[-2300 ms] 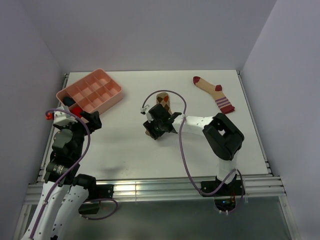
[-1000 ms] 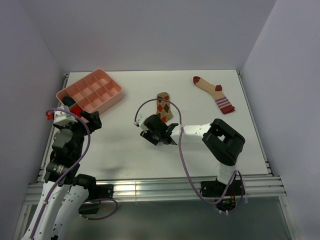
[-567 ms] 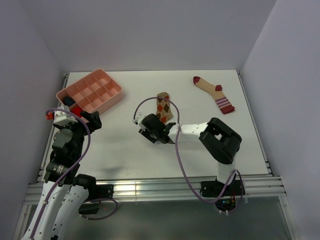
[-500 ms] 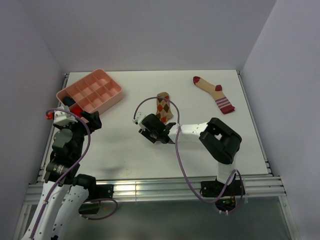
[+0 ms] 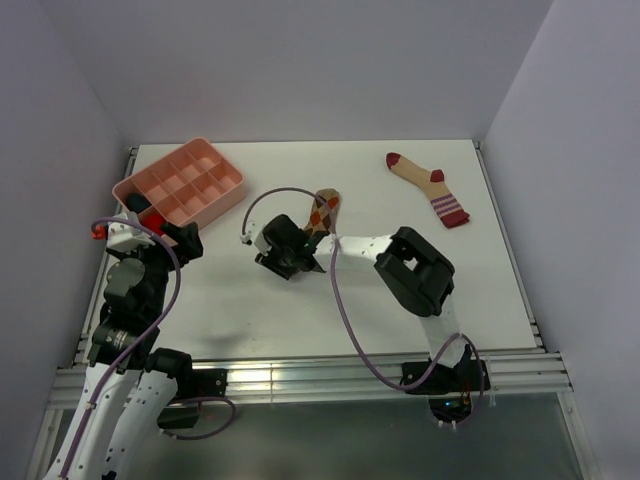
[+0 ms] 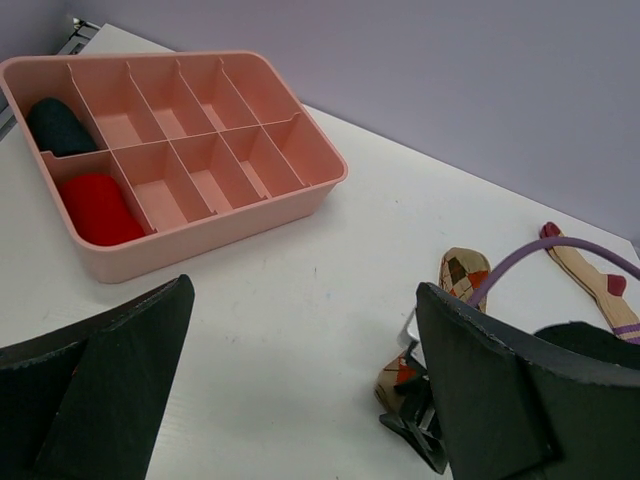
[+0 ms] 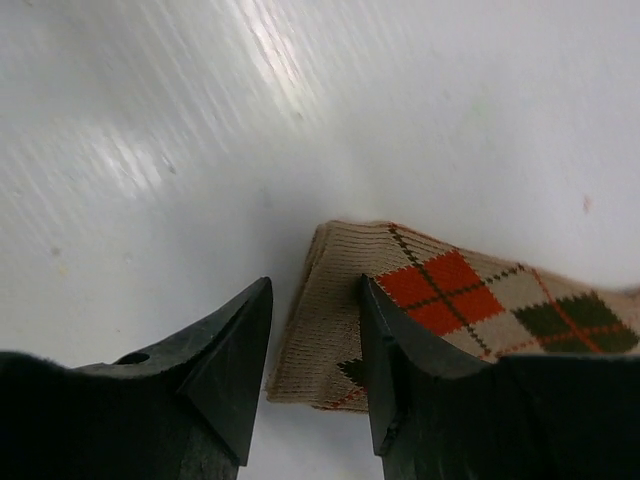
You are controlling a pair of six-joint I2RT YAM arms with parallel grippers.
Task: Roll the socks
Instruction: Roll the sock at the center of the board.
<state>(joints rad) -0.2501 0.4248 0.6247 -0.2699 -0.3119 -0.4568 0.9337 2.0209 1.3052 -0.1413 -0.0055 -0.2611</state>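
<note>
Looking down from above, we see a white desk [image 5: 240, 300] with two robot arms mounted at its near edge. Our right tool [image 7: 315, 290] sits low over the middle of the desk. Its two black fingers [image 7: 225, 350] are drawn close together, leaving only a narrow gap. The tan ribbed end of the argyle sock [image 7: 450, 295] lies loose in that gap. The rest of this sock, with its orange, brown and tan diamonds, lies flat on the desk. It stretches away from the tool toward the far side, tilted slightly to the right.

The striped sock [image 5: 428, 185] is tan with a dark red toe and heel and a pink-striped cuff. It lies flat near the far right corner, well apart from the argyle sock and from both tools.

Our left tool [image 6: 300, 300] hangs above the left side of the desk, just on the near side of a pink tray [image 6: 200, 250]. Its fingers are spread wide and it grips nothing. The tray is divided into compartments. A dark bundle [image 6: 58, 128] and a red bundle [image 6: 97, 208] sit in two neighbouring compartments at its left end.
</note>
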